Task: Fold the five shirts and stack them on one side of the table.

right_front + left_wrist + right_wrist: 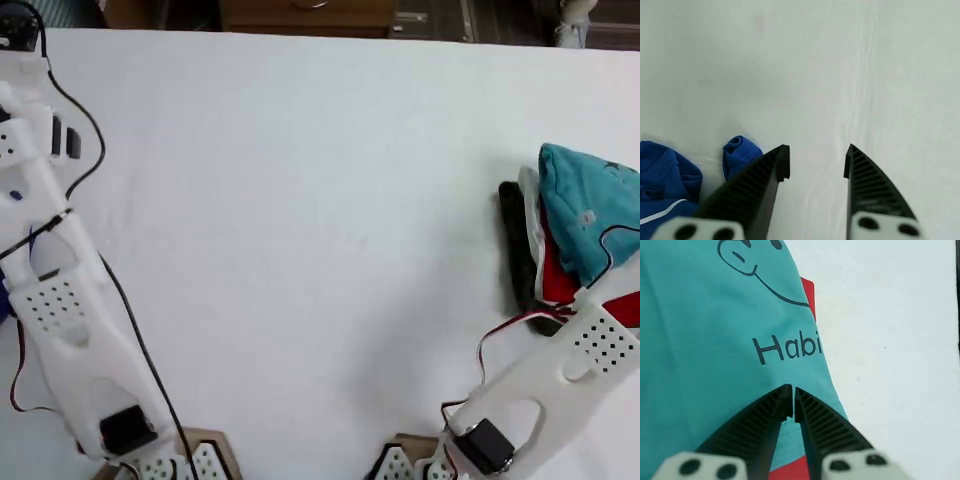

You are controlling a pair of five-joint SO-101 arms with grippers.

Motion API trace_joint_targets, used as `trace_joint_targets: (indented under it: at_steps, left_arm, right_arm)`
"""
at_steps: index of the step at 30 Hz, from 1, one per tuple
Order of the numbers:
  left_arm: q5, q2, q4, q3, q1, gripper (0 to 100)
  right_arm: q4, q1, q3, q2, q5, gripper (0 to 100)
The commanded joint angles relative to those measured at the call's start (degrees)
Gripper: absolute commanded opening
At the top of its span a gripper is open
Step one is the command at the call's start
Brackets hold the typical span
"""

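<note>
Table (300, 200): white, with a wide bare middle. Stack at the right-hand edge, teal shirt (585, 210) on top, red shirt (555, 275) and black shirt (517, 250) showing beneath it. Blue shirt (662, 175) lies crumpled and unfolded on the table, just beside the left claw (817, 152), which hangs above the cloth-free surface with jaws spread and nothing between them. Right claw (792, 392) sits over the teal shirt, jaws closed tip to tip. Judgement: the blue shirt is the outstanding item. Take it by a hem rather than the bunched lump and draw it flat onto the bare middle before folding. Lift the right claw straight off so the stack is not dragged. Not determinable: the blue shirt's full extent, the number of layers in the stack, and whether the right claw nips any fabric.
</note>
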Motion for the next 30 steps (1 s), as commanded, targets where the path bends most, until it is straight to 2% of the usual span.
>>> trace_joint_targets:
  at_steps: [1,4,10,15,22,30]
  left_arm:
    - [-0.18,-1.14,0.62,-2.33,1.85,20]
    - [-0.18,-1.14,0.62,-2.33,2.20,20]
    - [-0.18,-1.14,0.70,-2.33,2.20,20]
    - [-0.18,-1.14,0.70,-2.33,2.20,20]
    - [-0.35,-1.14,0.70,-2.33,2.20,20]
    - [-0.18,-0.70,0.62,-2.15,2.46,20]
  right_arm:
    - [0.40,0.13,-1.58,-8.75,-4.75,2.0]
    - [0.48,0.04,5.36,-14.99,-7.21,2.0]
    - [0.22,-0.48,37.19,-31.08,-8.79,2.0]
    - [-3.74,-0.31,55.65,-35.30,-8.79,2.0]
    - [-11.30,-1.71,70.07,-35.82,-8.53,2.0]
    - [-10.51,-5.93,74.46,-38.73,-8.97,2.0]
